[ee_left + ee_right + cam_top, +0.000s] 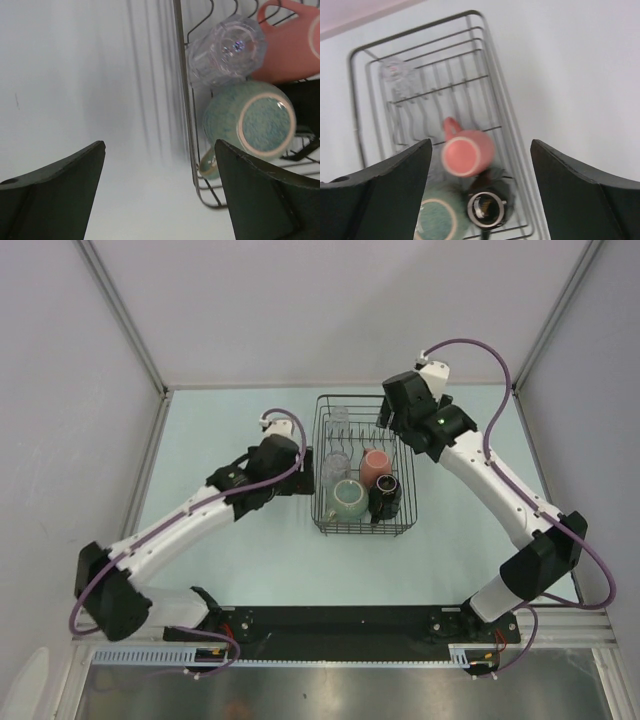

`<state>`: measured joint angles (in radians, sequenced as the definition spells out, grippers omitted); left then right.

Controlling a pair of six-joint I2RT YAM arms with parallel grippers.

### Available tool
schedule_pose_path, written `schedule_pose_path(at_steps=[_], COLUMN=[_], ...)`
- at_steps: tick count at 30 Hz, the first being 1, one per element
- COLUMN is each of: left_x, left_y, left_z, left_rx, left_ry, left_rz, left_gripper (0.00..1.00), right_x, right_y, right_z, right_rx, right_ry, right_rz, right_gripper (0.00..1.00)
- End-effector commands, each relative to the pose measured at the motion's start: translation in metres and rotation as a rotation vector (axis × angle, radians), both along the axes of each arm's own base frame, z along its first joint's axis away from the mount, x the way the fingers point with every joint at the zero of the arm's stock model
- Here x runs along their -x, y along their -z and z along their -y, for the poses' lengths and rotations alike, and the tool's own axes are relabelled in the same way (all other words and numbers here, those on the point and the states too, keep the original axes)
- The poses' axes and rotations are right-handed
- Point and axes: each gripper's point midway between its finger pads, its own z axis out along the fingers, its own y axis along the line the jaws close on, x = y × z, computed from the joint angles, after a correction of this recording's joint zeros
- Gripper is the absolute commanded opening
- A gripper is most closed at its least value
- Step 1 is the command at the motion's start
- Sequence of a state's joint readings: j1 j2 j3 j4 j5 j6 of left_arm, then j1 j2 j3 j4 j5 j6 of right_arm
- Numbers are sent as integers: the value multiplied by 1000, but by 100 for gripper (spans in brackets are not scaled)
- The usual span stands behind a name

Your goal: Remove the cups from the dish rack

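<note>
1. Right now the dish rack sits in the middle of the pale green table, between the two arms.
2. Four cups crowd its near end: a pink cup, a green mug, a dark cup with a pale rim, and a clear glass lying against the mug.
3. A second clear glass sits at the far end, among the upright wires.
4. Grey walls stand on three sides of the table.
5. Purple cables loop along both arms.
6. The left arm reaches in low from the left side.
7. The left gripper is just outside the rack's left wire wall, and that wall stands between it and the cups.
8. Its jaws are spread wide with nothing in them.
9. The right arm bends up and over from the right.
10. The right gripper hangs above the rack's far right part, looking down on the cups.
11. Its jaws are spread wide too, and they hold nothing.
</note>
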<state>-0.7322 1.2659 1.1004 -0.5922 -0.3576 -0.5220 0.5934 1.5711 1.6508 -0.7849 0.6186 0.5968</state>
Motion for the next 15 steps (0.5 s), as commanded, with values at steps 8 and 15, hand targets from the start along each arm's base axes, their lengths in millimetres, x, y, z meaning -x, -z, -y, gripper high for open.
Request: schedule_pose_path(at_steps=[8, 15], left_x=[-65, -61], left_y=[33, 54], left_z=[40, 43], left_rx=[-9, 1], left_ry=[75, 79], left_rz=[-76, -114], left_gripper=[90, 59], right_x=[9, -1], right_y=[43, 70], right_z=[39, 54], right_rx=[137, 158], right_ry=[-6, 8], right_rz=[-101, -144], right_gripper=[84, 74])
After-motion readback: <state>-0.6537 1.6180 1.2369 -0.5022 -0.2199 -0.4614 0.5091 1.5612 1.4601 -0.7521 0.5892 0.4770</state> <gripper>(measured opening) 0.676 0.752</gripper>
